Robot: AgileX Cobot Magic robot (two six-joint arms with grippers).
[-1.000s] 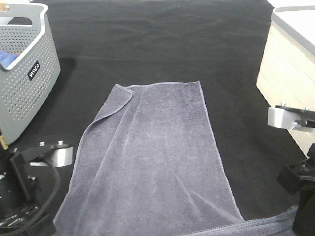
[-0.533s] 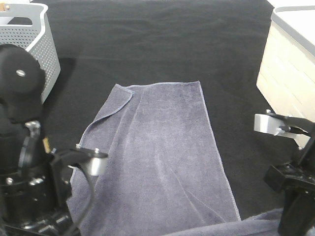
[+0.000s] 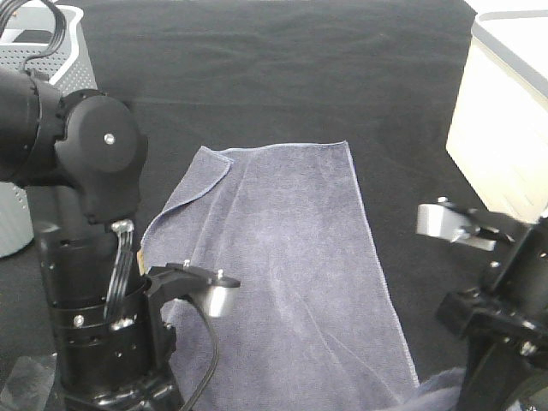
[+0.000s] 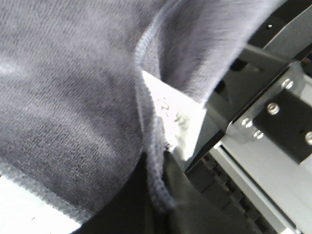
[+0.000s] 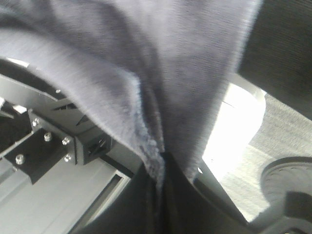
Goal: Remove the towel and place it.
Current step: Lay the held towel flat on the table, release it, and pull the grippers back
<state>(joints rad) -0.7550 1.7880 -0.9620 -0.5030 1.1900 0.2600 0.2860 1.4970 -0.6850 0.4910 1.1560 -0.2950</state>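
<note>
The slate-grey towel [image 3: 282,257] lies flat along the black table, its far left corner folded over. In the left wrist view my left gripper [image 4: 157,197] is shut on the towel's [image 4: 73,97] hemmed edge, beside a white label [image 4: 178,119]. In the right wrist view my right gripper [image 5: 163,173] is shut on a bunched fold of the towel [image 5: 161,63]. In the high view both grippers are hidden low at the towel's near end. The left arm [image 3: 94,257] stands at the near left corner. The right arm [image 3: 505,325] stands at the near right corner.
A grey perforated basket [image 3: 51,43] stands at the far left, mostly hidden behind the left arm. A white box [image 3: 505,111] stands along the right edge. Black table cloth [image 3: 282,77] lies beyond the towel.
Both arms have come inward. The left arm now covers most of the basket. The towel's near edge has lifted off the table at both corners.
</note>
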